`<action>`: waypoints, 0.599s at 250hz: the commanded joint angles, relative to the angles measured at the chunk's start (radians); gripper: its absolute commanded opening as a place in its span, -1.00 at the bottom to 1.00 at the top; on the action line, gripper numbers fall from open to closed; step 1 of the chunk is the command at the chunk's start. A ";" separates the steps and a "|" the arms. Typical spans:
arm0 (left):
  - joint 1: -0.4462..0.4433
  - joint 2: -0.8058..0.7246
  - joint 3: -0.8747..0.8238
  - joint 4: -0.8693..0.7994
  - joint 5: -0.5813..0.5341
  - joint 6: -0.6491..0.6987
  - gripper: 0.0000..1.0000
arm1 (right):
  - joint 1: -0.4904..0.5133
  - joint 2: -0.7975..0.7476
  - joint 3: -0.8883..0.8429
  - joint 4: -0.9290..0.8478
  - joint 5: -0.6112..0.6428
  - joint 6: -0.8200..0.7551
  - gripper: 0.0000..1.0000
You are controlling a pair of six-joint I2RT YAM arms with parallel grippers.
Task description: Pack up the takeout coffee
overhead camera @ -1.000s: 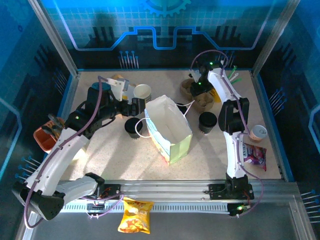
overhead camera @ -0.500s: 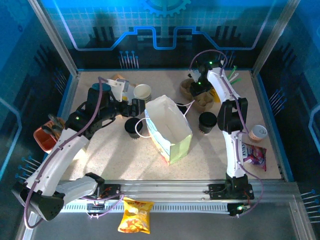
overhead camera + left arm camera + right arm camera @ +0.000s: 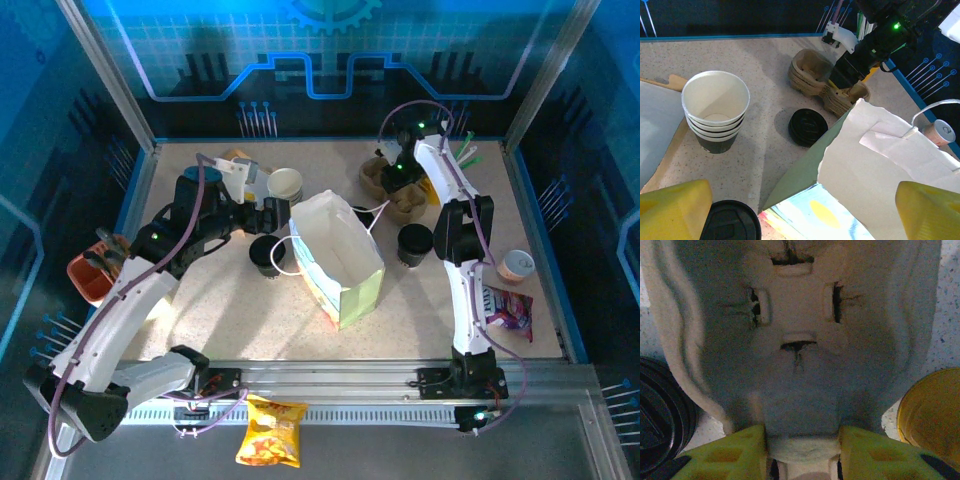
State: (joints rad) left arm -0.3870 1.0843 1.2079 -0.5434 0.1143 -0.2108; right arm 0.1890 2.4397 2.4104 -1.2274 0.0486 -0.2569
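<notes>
The left gripper (image 3: 272, 214) is hanging with jaws spread wide at centre left, just above the takeout coffee (image 3: 267, 255), which is standing beside the paper bag (image 3: 340, 260); at upper right, the right gripper (image 3: 802, 452) is pinching the pulp cup carrier (image 3: 800, 340)

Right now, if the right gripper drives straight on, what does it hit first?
The pulp cup carrier: the right gripper straddles its rim, so contact looks immediate, though depth is unclear.

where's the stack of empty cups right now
Top view: the stack of cups stands left of the paper bag, just ahead of the left fingers.
</notes>
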 commanded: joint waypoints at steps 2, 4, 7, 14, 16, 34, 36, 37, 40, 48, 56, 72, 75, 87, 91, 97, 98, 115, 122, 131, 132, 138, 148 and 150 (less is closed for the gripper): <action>0.009 -0.018 -0.011 0.009 0.029 -0.005 0.90 | -0.011 0.026 0.036 -0.046 -0.012 -0.023 -0.26; 0.009 -0.017 -0.011 0.009 0.029 -0.005 0.90 | -0.012 0.025 0.037 -0.045 -0.013 -0.022 -0.26; 0.009 -0.018 -0.011 0.009 0.030 -0.006 0.90 | -0.012 0.024 0.039 -0.045 -0.013 -0.022 -0.27; 0.009 -0.018 -0.010 0.010 0.030 -0.006 0.90 | -0.012 0.021 0.041 -0.045 -0.014 -0.024 -0.29; 0.009 -0.017 -0.010 0.010 0.031 -0.006 0.90 | -0.012 0.021 0.042 -0.046 -0.016 -0.024 -0.30; 0.010 -0.017 -0.010 0.011 0.034 -0.007 0.90 | -0.013 0.016 0.049 -0.048 -0.019 -0.025 -0.35; 0.009 -0.017 -0.010 0.011 0.032 -0.007 0.90 | -0.014 0.016 0.050 -0.049 -0.020 -0.025 -0.35; 0.009 -0.017 -0.011 0.010 0.033 -0.007 0.90 | -0.013 0.016 0.051 -0.049 -0.020 -0.025 -0.36; 0.009 -0.017 -0.011 0.010 0.032 -0.007 0.90 | -0.013 0.016 0.052 -0.051 -0.021 -0.024 -0.37; 0.009 -0.019 -0.013 0.011 0.033 -0.006 0.90 | -0.013 0.013 0.055 -0.051 -0.024 -0.024 -0.39; 0.008 -0.019 -0.013 0.008 0.032 -0.005 0.90 | -0.015 0.010 0.055 -0.053 -0.025 -0.024 -0.40; 0.009 -0.020 -0.014 0.008 0.033 -0.004 0.90 | -0.015 0.001 0.060 -0.057 -0.029 -0.024 -0.41; 0.009 -0.022 -0.014 0.009 0.032 -0.003 0.90 | -0.015 -0.001 0.061 -0.057 -0.029 -0.023 -0.41; 0.009 -0.022 -0.014 0.008 0.032 -0.003 0.90 | -0.014 -0.013 0.060 -0.058 -0.036 -0.022 -0.41; 0.009 -0.022 -0.014 0.008 0.033 -0.002 0.90 | -0.014 -0.014 0.060 -0.058 -0.038 -0.022 -0.41; 0.010 -0.023 -0.014 0.007 0.032 -0.002 0.90 | -0.015 -0.021 0.061 -0.060 -0.042 -0.020 -0.41; 0.009 -0.022 -0.014 0.007 0.033 -0.002 0.90 | -0.015 -0.022 0.061 -0.060 -0.043 -0.020 -0.41; 0.010 -0.021 -0.014 0.008 0.033 -0.001 0.90 | -0.015 -0.036 0.060 -0.062 -0.048 -0.018 -0.40; 0.010 -0.027 -0.014 0.008 0.034 -0.002 0.90 | -0.014 -0.041 0.060 -0.063 -0.050 -0.019 -0.40; 0.008 -0.024 -0.016 0.009 0.034 -0.004 0.90 | -0.016 -0.048 0.060 -0.065 -0.056 -0.017 -0.40; 0.009 -0.023 -0.015 0.009 0.034 -0.004 0.90 | -0.016 -0.048 0.060 -0.065 -0.057 -0.017 -0.40; 0.010 -0.023 -0.015 0.009 0.033 -0.004 0.90 | -0.016 -0.051 0.060 -0.066 -0.059 -0.015 -0.40; 0.009 -0.023 -0.017 0.011 0.034 -0.004 0.90 | -0.016 -0.057 0.061 -0.067 -0.062 -0.015 -0.40; 0.010 -0.023 -0.016 0.011 0.034 -0.004 0.90 | -0.016 -0.056 0.060 -0.069 -0.064 -0.015 -0.40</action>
State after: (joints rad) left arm -0.3870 1.0843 1.2079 -0.5434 0.1253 -0.2108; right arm 0.1883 2.4405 2.4424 -1.2572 0.0246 -0.2672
